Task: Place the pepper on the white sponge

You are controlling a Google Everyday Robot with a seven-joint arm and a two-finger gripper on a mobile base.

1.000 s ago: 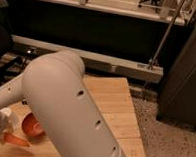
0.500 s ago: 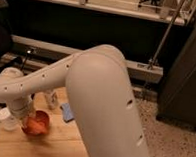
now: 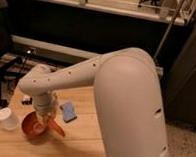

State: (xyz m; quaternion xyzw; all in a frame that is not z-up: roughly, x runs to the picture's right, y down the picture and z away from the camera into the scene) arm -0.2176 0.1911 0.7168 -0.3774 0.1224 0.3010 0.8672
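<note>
Tool (image 3: pixel 46 118) is hanging just over the right rim of the orange bowl (image 3: pixel 30 127), pointing down from the wrist of the white arm (image 3: pixel 125 94). Its fingers are holding the pepper (image 3: pixel 56 128), gripping the thick end. The pepper is slanting down & away to the right of the bowl, tip toward the front of the tabletop (image 3: pixel 80 139). Can't tell if the tip is touching the wood or sitting a bit above it.

Blue-looking sponge (image 3: pixel 68 111) is lying flat to the right of the bowl & a little behind it, near the pepper but not touching it. White cup (image 3: pixel 9 120) is standing upright just left of the bowl.

Vs. half a sec ago: the tool was sitting straight over the bowl w/ the pepper hardly showing; now it's shifting to the bowl's right side & the pepper is showing plainly beside the rim. A sec ago the pepper was already held in the fingers, front-left of the bowl. The arm's big link is swinging further right, uncovering more wood. Sponge, bowl & cup are staying where they were.
</note>
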